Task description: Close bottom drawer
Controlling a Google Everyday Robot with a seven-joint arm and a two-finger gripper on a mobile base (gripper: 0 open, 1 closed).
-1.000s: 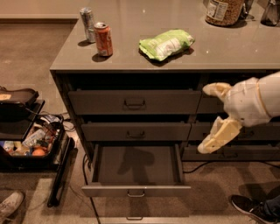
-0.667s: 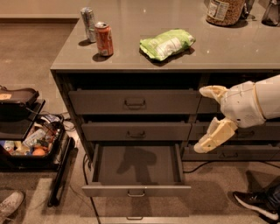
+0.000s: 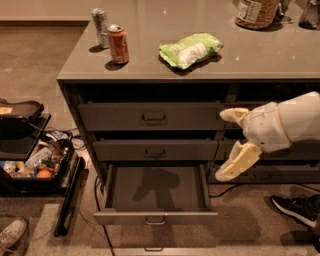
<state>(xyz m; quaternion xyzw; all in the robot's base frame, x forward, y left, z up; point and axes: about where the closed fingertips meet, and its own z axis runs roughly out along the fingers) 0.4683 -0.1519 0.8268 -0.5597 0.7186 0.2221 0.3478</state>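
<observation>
The bottom drawer (image 3: 156,217) of the left stack is pulled out wide. Its dark inside is bare and its low front carries a small metal loop handle (image 3: 155,220). The two taller drawers above it sit shut. My gripper (image 3: 233,142) hangs at the right of the left stack, at the height of the middle drawer, above and to the right of the open drawer. Its two cream fingers (image 3: 239,160) are spread apart and hold nothing.
On the counter (image 3: 280,55) stand a red can (image 3: 118,44), a silver can (image 3: 100,21), a green bag (image 3: 190,49) and a jar (image 3: 257,12). A black case of items (image 3: 30,165) lies on the floor at left. Shoes show at right (image 3: 295,209) and lower left (image 3: 11,234).
My gripper and arm have moved a little to the left, toward the left drawer stack. The bottom drawer is as far out as before.
</observation>
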